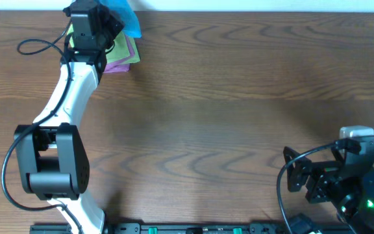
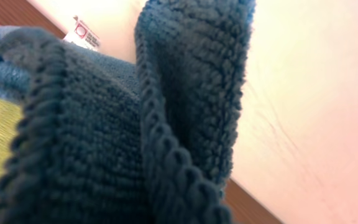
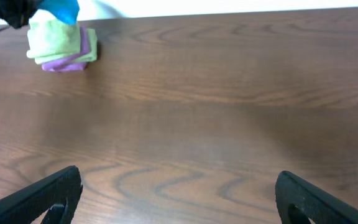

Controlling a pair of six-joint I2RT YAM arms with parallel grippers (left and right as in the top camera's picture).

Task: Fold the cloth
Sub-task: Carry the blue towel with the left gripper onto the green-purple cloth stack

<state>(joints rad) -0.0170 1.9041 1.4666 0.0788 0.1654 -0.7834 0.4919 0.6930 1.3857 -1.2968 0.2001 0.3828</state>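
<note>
The sky-blue cloth is bunched at the far back-left of the table, over a stack of other cloths. It fills the left wrist view, with its white tag at the top left, and hides that gripper's fingers. My left gripper is right at the cloth and appears shut on it. The right wrist view shows a bit of the cloth lifted above the stack. My right gripper is open and empty, raised at the near right.
A lime-green folded cloth lies on a pink-purple folded cloth under the left gripper; both show in the right wrist view. The table's back edge meets a pale wall. A black cable loops at the back left.
</note>
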